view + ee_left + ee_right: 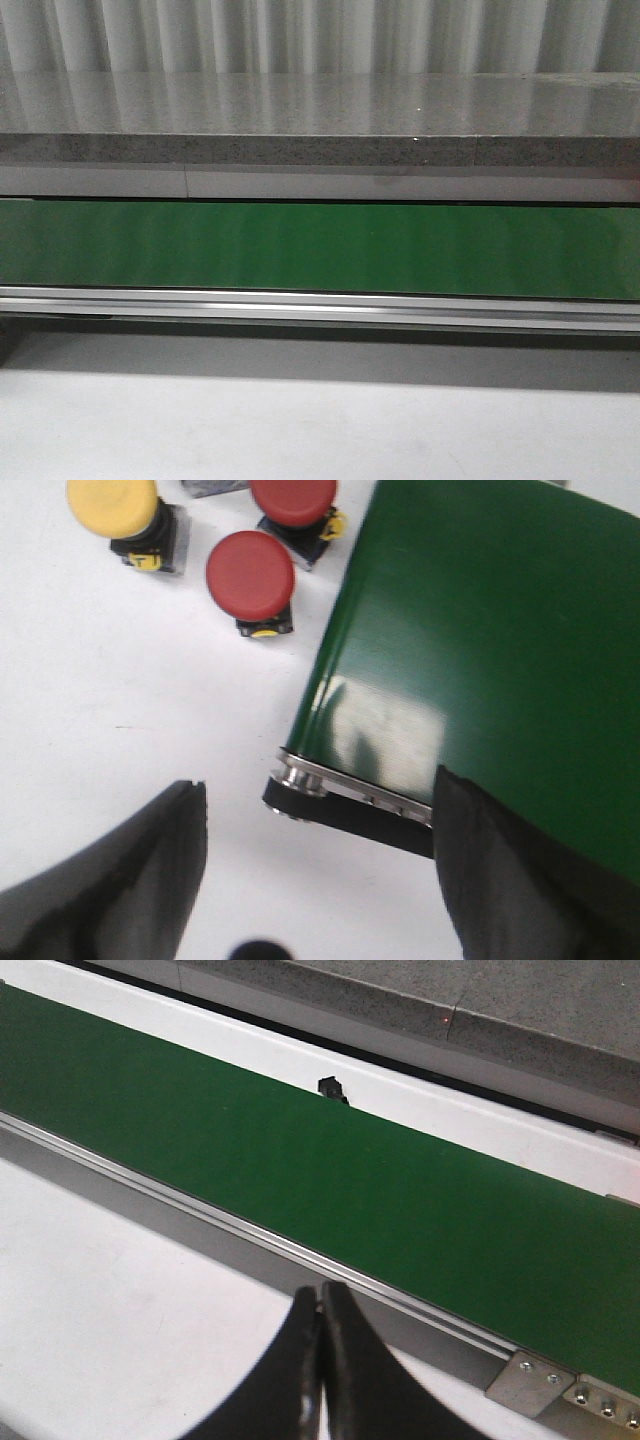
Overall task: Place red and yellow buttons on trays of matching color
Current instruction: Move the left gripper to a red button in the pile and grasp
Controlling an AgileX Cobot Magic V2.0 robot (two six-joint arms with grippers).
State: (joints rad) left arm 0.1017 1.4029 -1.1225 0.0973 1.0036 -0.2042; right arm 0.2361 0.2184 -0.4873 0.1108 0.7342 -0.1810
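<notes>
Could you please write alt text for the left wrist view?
The open left hand hovers over a white table beside the end of a green conveyor belt. Beyond it sit two red mushroom-head push buttons and one yellow one.

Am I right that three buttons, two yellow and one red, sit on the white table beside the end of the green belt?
Not quite: the colors are swapped. The left wrist view shows one yellow button and two red buttons on the white table beside the end of the green belt.
</notes>
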